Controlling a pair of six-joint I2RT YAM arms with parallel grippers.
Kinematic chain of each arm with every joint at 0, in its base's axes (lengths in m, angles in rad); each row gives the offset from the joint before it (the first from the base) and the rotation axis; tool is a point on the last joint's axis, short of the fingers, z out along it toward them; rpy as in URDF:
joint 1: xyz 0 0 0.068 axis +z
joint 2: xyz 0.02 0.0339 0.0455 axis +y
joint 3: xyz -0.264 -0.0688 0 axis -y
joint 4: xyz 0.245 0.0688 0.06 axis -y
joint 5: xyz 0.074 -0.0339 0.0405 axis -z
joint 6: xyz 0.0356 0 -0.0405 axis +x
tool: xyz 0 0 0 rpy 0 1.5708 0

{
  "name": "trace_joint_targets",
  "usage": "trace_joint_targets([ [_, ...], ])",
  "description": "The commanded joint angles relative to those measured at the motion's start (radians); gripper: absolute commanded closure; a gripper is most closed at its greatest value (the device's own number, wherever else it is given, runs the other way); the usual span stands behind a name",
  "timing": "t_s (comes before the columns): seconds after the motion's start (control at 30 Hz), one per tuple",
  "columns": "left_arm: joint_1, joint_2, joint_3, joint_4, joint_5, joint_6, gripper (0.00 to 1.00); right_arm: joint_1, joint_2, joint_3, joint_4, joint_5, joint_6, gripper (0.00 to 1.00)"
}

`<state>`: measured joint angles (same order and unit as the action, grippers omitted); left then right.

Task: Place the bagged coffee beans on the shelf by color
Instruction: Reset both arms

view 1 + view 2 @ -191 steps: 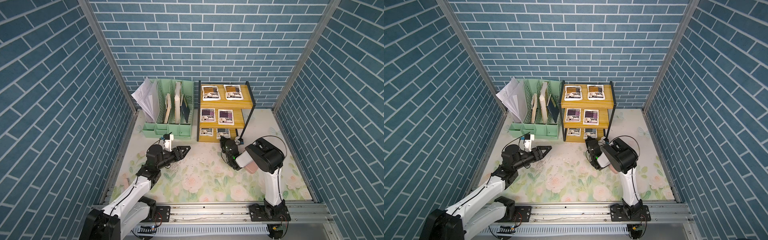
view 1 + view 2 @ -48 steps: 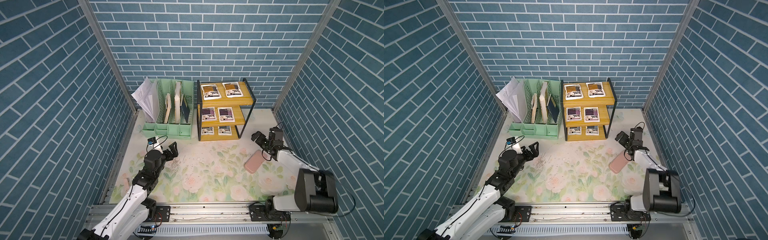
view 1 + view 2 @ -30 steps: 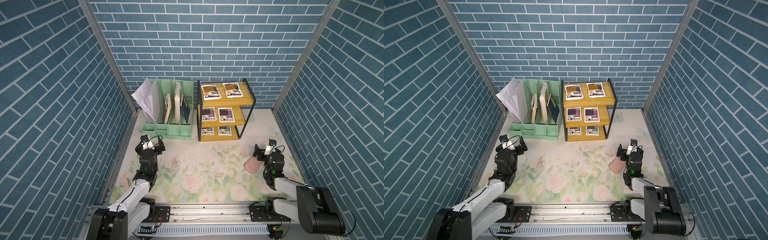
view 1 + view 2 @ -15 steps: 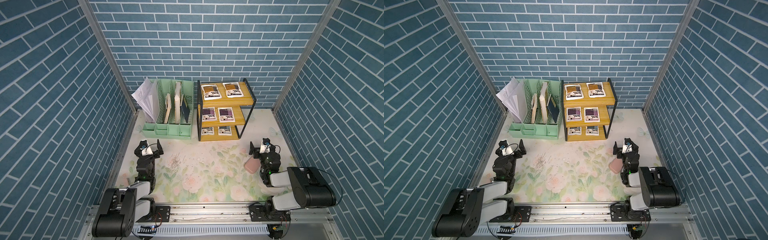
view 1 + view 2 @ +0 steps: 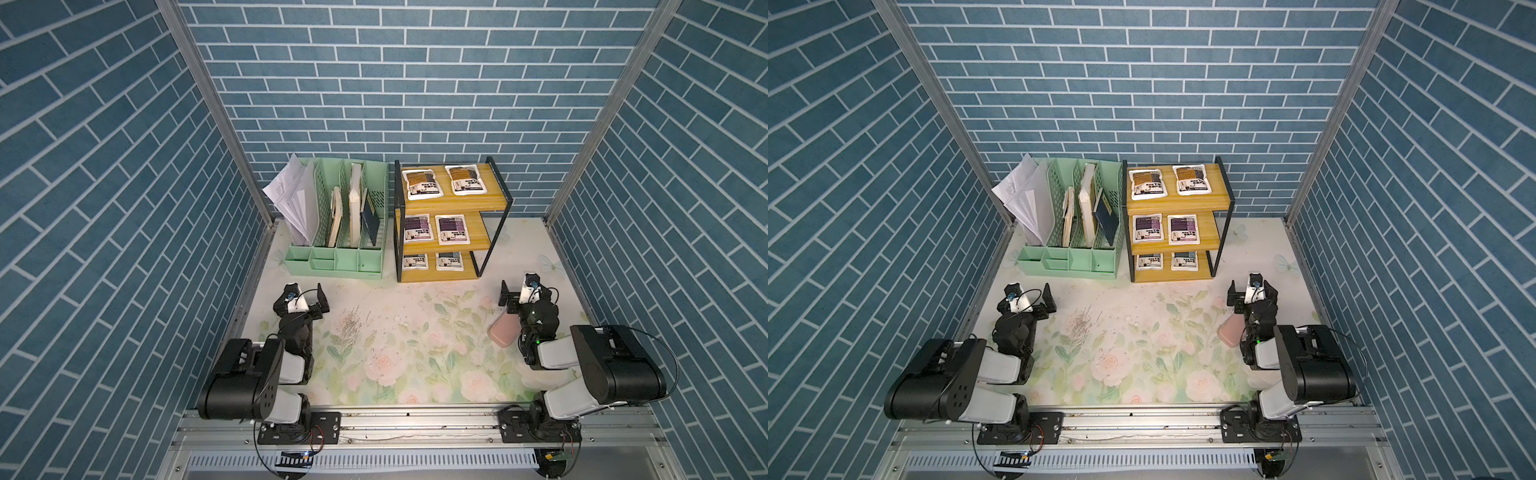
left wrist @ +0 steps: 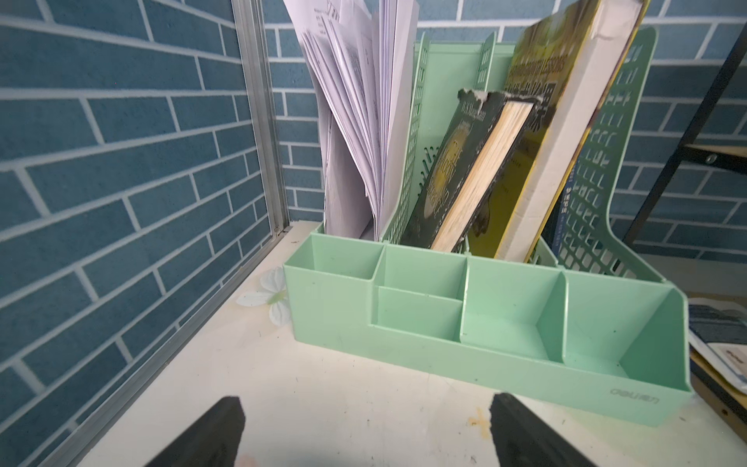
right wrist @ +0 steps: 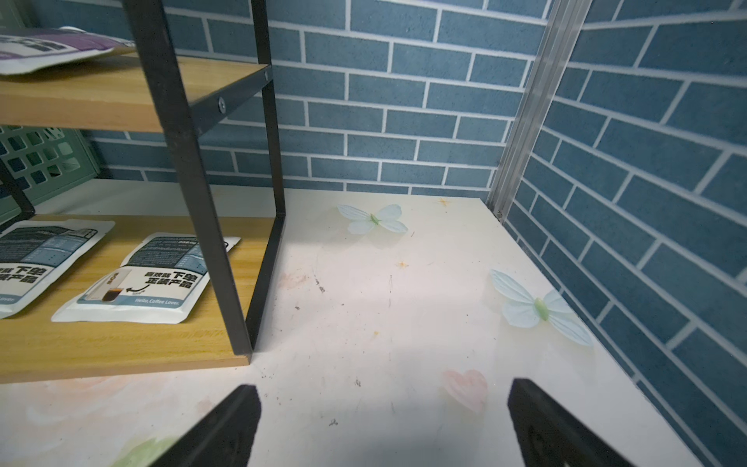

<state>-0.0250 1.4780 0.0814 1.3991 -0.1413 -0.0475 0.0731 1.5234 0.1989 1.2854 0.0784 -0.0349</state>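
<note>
The shelf (image 5: 478, 202) (image 5: 1183, 204) stands at the back in both top views, with the bagged coffee beans lying flat on it. Two orange-brown bags (image 5: 423, 185) (image 5: 465, 179) are on the top tier, two purple bags (image 5: 417, 228) (image 5: 452, 229) on the middle and two grey-blue bags (image 5: 414, 262) (image 5: 449, 261) on the bottom. My left gripper (image 5: 302, 296) (image 6: 364, 428) is open and empty, low over the mat in front of the organizer. My right gripper (image 5: 523, 291) (image 7: 378, 420) is open and empty, beside the shelf's front right corner (image 7: 121, 343). The nearer grey-blue bag (image 7: 137, 279) shows in the right wrist view.
A mint-green file organizer (image 5: 332, 262) (image 6: 485, 364) with papers and books stands left of the shelf. A pink rounded case (image 5: 503, 332) (image 5: 1231, 330) lies on the floral mat beside my right arm. Blue brick walls close in three sides. Both arms are folded near the front rail.
Since the earliest frames, the right gripper has left the shelf's bottom tier. Over the last second both arms have folded back toward the front rail. The bags have not moved.
</note>
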Motion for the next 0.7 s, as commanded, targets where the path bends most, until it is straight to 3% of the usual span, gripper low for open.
trace_joint_targets([
  [0.0, -0.036, 0.018, 0.057, -0.005, -0.026, 0.045, 0.0, -0.007, 0.004, 0.017, -0.003, -0.014, -0.017, 0.0],
  [0.13, -0.06, 0.031, 0.117, -0.105, -0.085, 0.047, 0.0, -0.007, 0.005, 0.017, -0.004, -0.014, -0.017, 0.0],
  [0.67, -0.038, 0.031, 0.13, -0.124, -0.064, 0.028, 0.0, -0.009, 0.006, 0.021, -0.006, -0.021, -0.016, 0.0],
])
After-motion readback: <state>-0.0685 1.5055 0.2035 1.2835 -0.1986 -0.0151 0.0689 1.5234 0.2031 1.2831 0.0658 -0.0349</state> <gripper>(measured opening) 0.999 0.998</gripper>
